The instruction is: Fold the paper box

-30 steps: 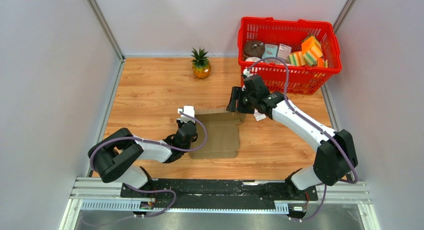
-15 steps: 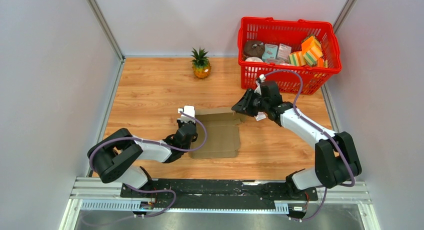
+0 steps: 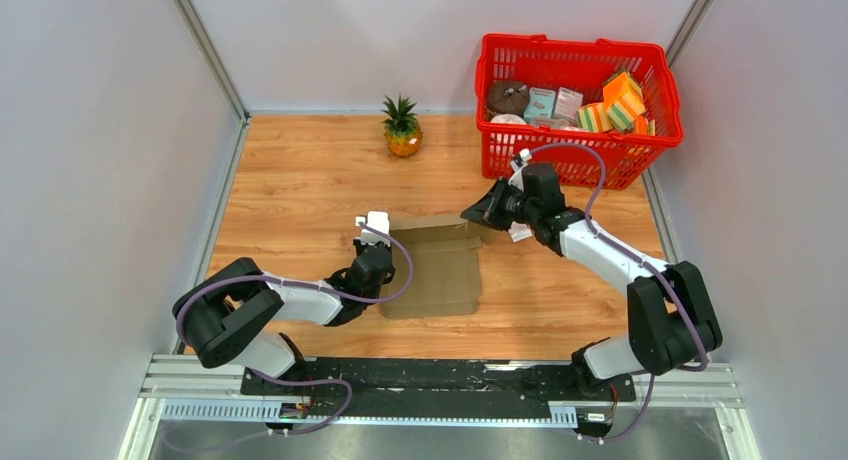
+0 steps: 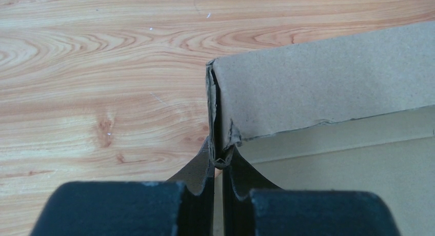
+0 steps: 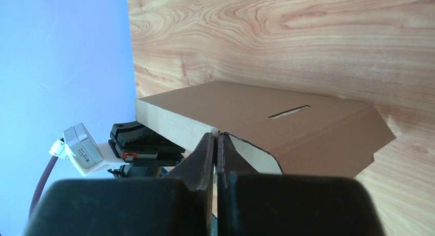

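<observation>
The paper box lies as a partly folded brown cardboard sheet on the wooden table between my arms. My left gripper is at the box's left edge. In the left wrist view, the left gripper is shut on an upright folded wall of the box at its corner. My right gripper is at the box's far right corner. In the right wrist view, the right gripper is shut, its tips touching the box at a notch in its edge. No cardboard shows between them.
A red basket with several small packages stands at the back right, just behind my right arm. A small pineapple sits at the back centre. A white paper tag lies beside the right wrist. Grey walls close both sides.
My right gripper has swung right and down to the box's far right corner, and its jaws have closed from open. The left arm and the box have not moved.
</observation>
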